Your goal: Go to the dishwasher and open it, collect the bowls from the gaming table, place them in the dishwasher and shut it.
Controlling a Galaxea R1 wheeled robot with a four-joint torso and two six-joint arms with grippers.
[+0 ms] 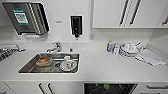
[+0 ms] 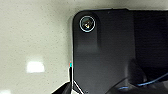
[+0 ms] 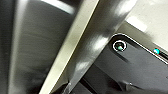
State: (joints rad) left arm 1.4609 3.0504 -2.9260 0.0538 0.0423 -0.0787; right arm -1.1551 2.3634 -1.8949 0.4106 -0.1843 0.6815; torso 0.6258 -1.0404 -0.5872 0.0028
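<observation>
The dishwasher (image 1: 110, 88) shows at the near edge of the head view, under the white counter, as a dark opening with green shapes inside that I cannot identify. In the right wrist view its brushed steel front (image 3: 32, 50) is very close, and the bar handle (image 3: 87, 45) runs slantwise across the picture right by the wrist. The left wrist view looks down at pale speckled floor (image 2: 35, 37) beside the robot's dark plate. The gaming table is out of view. A clear bowl (image 1: 44, 60) with something orange in it sits in the sink.
The steel sink (image 1: 27, 68) with a faucet (image 1: 55, 47) also holds a cup on a plate (image 1: 67, 64). Stacked white dishes (image 1: 128, 50), a small bottle (image 1: 109, 46) and a folded cloth (image 1: 150, 58) lie on the counter's right. A towel dispenser (image 1: 25, 17), a soap dispenser (image 1: 76, 25) and upper cabinets (image 1: 125, 12) hang above.
</observation>
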